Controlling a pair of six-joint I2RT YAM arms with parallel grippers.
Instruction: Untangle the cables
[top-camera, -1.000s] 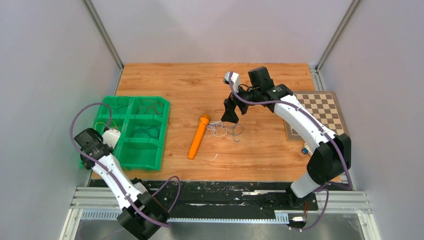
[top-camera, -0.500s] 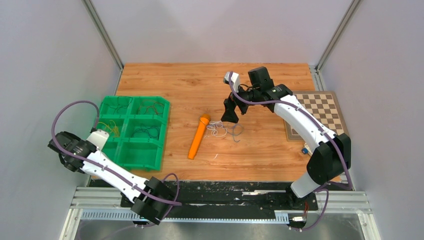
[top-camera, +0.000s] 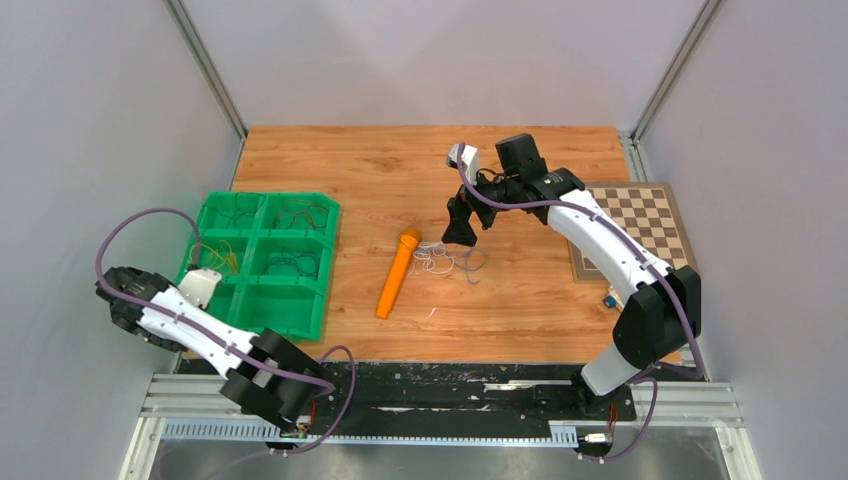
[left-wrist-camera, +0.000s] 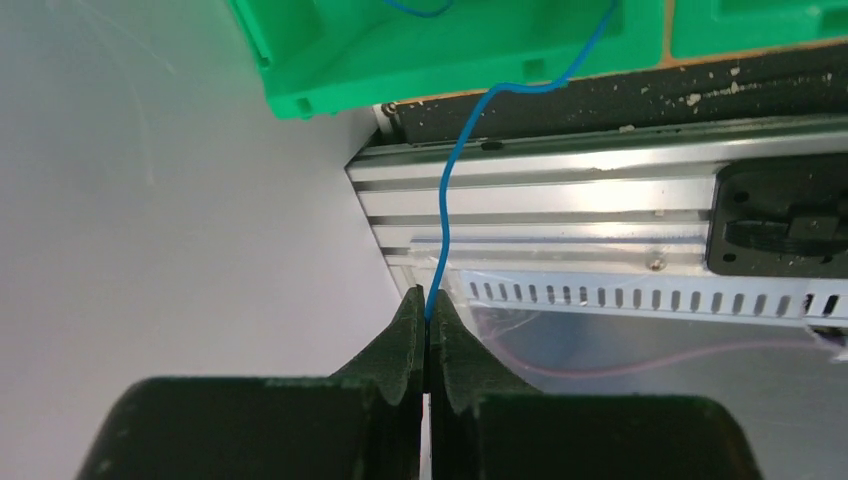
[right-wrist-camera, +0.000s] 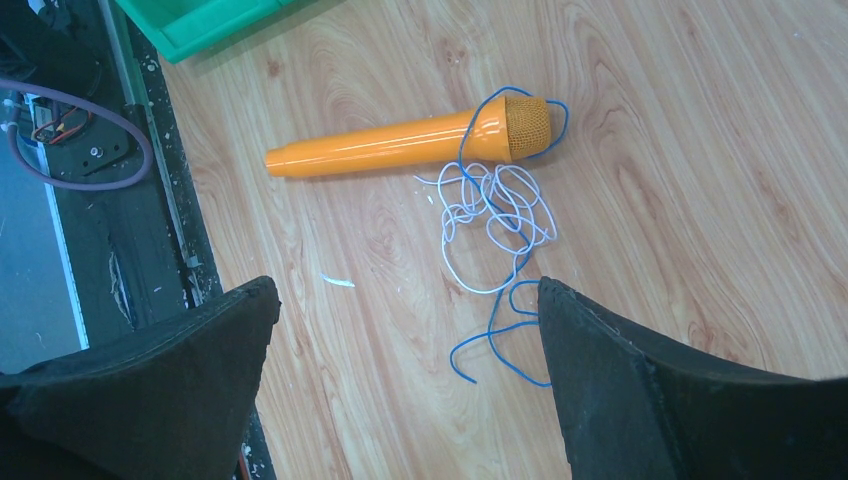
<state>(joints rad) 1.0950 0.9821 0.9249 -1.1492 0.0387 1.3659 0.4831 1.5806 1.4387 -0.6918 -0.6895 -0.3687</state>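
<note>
Left wrist view: left gripper (left-wrist-camera: 428, 320) pinches a blue cable (left-wrist-camera: 447, 200) beyond the green tray (left-wrist-camera: 400, 70) corner; right gripper (right-wrist-camera: 405, 290) gapes wide above tangled cables (right-wrist-camera: 497, 215) on open tabletop (right-wrist-camera: 700, 120).

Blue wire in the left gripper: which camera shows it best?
Left wrist: the blue wire runs from the shut left gripper to the green tray. Top external: too thin to see. Right wrist: out of frame.
</note>
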